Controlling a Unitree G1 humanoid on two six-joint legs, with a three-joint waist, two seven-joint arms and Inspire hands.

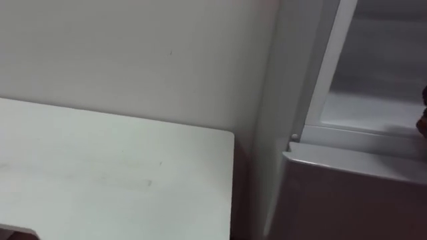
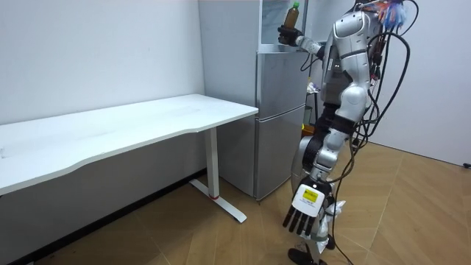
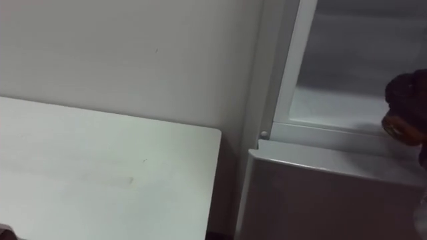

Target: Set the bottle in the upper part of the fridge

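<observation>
Right hand (image 2: 285,34) is raised, fingers curled round the bottle (image 2: 293,15), which stands upright at the mouth of the open upper fridge compartment (image 3: 347,100). Left hand (image 2: 302,213) hangs low, fingers relaxed, holding nothing. Next, I judge: carry the bottle in over the sill (it looks only at the edge), keep it upright, and seat its base flat before letting go. White table (image 2: 110,132) is just beside the fridge.
</observation>
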